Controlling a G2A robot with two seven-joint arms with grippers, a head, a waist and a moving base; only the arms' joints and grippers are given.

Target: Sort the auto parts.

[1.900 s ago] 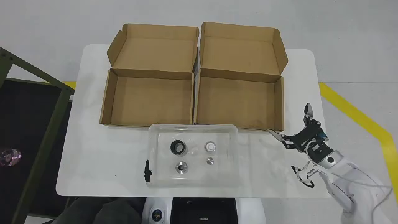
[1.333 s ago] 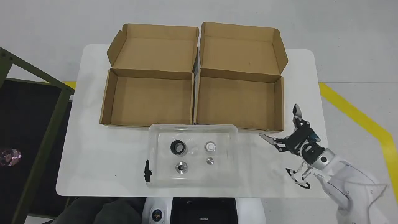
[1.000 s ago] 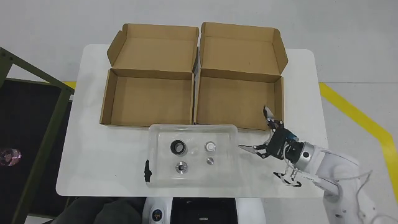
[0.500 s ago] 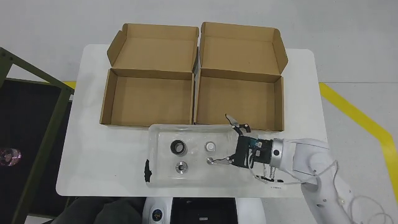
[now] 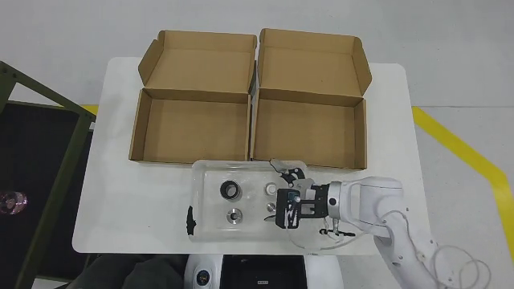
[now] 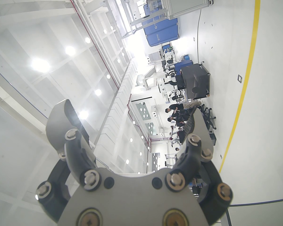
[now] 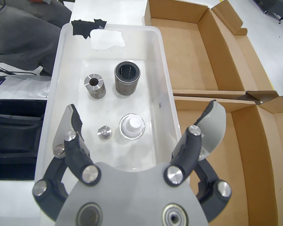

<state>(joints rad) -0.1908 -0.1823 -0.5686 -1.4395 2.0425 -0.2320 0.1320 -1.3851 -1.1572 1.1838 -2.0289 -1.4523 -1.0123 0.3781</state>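
Clear plastic tray (image 7: 166,71): right gripper (image 7: 143,109) hovers above it, fingers (image 7: 72,121) spread wide, holding nothing. One finger overhangs the rim beside the brown cardboard box (image 7: 228,161).

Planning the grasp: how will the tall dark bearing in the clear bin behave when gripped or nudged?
The bearing looks metal, so probably stiff and heavy. It stands on end in the bin; tipped, it would likely roll.

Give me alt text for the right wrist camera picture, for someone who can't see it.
The right gripper, jaws open, hangs over a clear tray holding four parts: a large bearing sleeve, a steel bushing, a small metal cap and a white plastic piece. Two open cardboard boxes sit beside the tray.
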